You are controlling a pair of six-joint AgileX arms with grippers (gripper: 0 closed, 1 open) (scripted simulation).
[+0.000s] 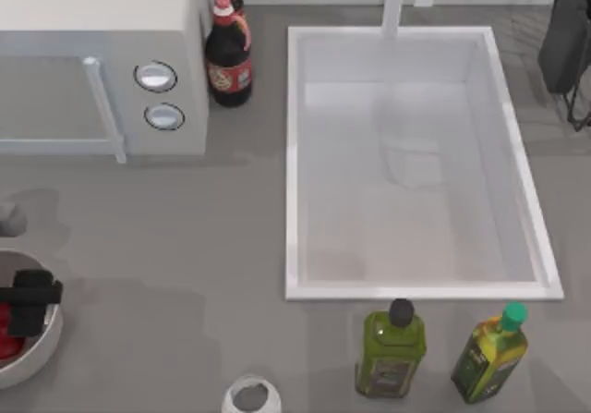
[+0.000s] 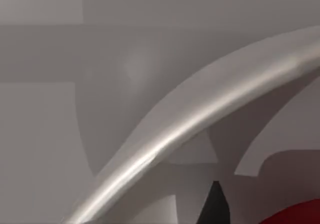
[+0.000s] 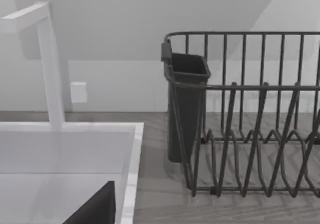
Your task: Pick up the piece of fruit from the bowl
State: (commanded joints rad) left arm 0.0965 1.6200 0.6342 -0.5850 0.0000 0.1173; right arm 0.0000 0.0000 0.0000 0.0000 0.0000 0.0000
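The white bowl [image 1: 44,346] sits at the table's left edge, cut off by the top view's border. In it lies the red piece of fruit [image 1: 7,332], mostly hidden beneath my left gripper [image 1: 32,300], which hangs over the bowl's inside. In the left wrist view the bowl's thick rim [image 2: 190,129] sweeps across close up, and the piece of fruit [image 2: 300,215] shows just inside it. My right gripper [image 1: 565,34] is parked at the far right, beside the sink.
A sink [image 1: 294,154] takes up the middle right. At the back left stands a microwave [image 1: 102,53] with a dark red-label bottle [image 1: 228,57] beside it. Two oil bottles [image 1: 391,348] [image 1: 489,350] and a small cup [image 1: 250,396] line the front. A dish rack [image 3: 250,114] stands at the far right.
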